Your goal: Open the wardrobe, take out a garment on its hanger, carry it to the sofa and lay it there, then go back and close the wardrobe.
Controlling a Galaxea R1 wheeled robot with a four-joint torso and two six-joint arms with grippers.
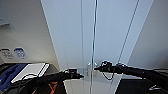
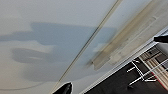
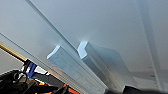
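Note:
The wardrobe (image 1: 107, 37) stands right in front of me, tall and white, its two doors meeting at a narrow centre seam. A pair of small silver handles (image 1: 89, 66) sits low on that seam. My left gripper (image 1: 80, 75) reaches in from the left, just short of the handles and slightly below them. My right gripper (image 1: 97, 68) is up against the right-hand handle. In the right wrist view both handles (image 3: 67, 63) show large and close on the door. The left wrist view looks along the white door panel (image 2: 62, 37). Garment, hanger and sofa are hidden.
A white wall (image 1: 22, 30) with small blue signs (image 1: 20, 53) lies to the left. Below it are a flat white panel (image 1: 30, 71) and something blue (image 1: 7, 73). Dark floor (image 1: 135, 87) runs to the right. A white metal frame (image 2: 140, 75) stands on the dark floor.

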